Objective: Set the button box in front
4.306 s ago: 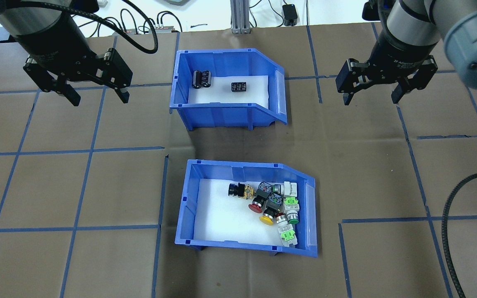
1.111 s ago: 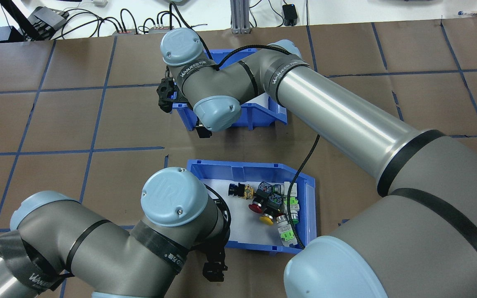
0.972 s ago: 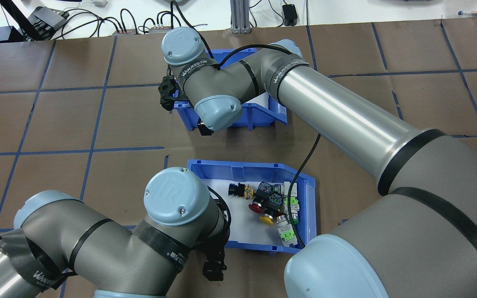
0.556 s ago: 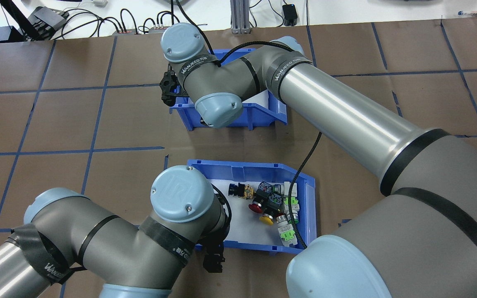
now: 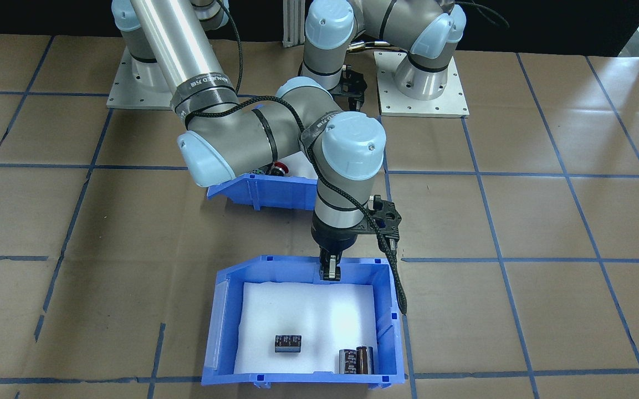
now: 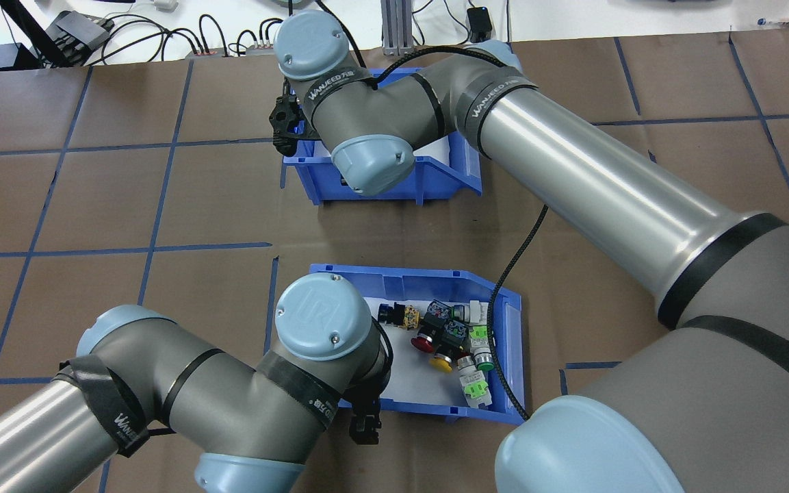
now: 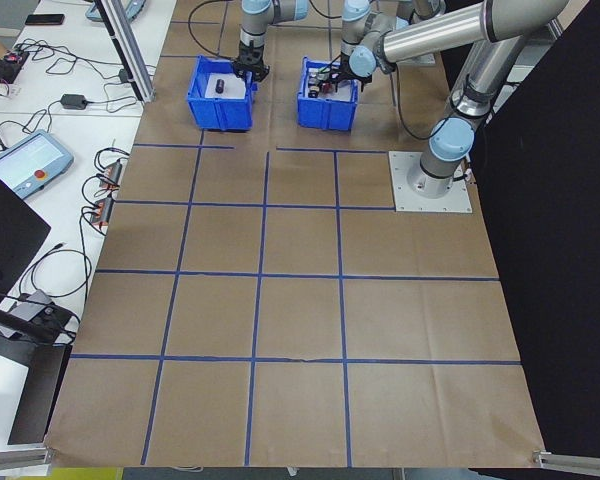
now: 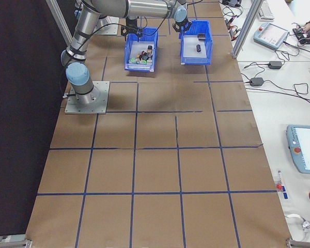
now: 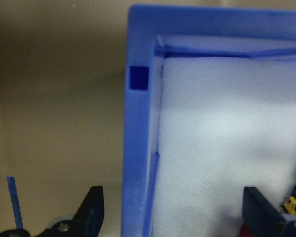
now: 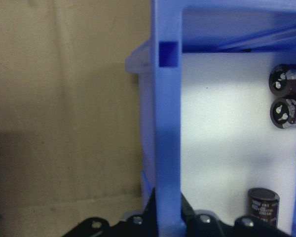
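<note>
Since the frame a little over half a second back, we see the bin with the black cylinders (image 5: 220, 324) shifted slightly toward 12 o'clock in the overhead view. The left arm has also drawn in closer to the button box (image 6: 421, 281).

The button box sits on the table (image 6: 59, 205) at 6 o'clock of the other bin in the overhead view, apart from it. That puts it on the robot's side, with the other bin farther out. Its push-buttons (image 6: 452, 339), in green, yellow, red and black, lie clustered toward 3 o'clock on the white foam liner (image 9: 227, 123).

The left gripper (image 9: 172, 210) is at the box's 7 o'clock corner in the overhead view. In the wrist view its fingers (image 9: 92, 212) are spread wide and straddle the blue wall. One finger is outside over the paper and the other is inside over the foam, and neither touches the wall.

The right gripper (image 5: 328, 271) is pressed together on the other bin's wall, at 12 o'clock of that bin in the front-facing view. Its wrist view shows the blue wall pinched between the fingers. Inside that bin, two black cylinders (image 5: 357, 360) lie at 5 o'clock and a third black cylinder (image 5: 288, 343) lies near 6 o'clock.
</note>
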